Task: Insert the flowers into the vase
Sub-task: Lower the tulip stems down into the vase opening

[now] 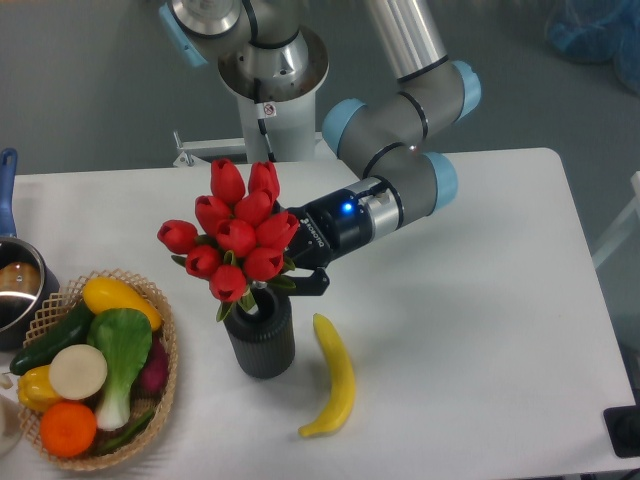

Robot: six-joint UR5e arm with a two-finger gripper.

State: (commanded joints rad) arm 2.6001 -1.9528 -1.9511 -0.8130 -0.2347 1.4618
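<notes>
The flowers, a bunch of red closed tulip buds with green leaves, hang just over the vase, their stem ends at its round opening. The vase is a small dark grey ribbed cylinder standing upright on the white table. My gripper reaches in from the right and is shut on the flowers' stems right above the vase's rim; the buds hide most of its fingers. How deep the stems sit inside the vase is hidden.
A banana lies just right of the vase. A wicker basket of vegetables sits at the left, a metal pot with a blue handle behind it. The robot's base stands at the back.
</notes>
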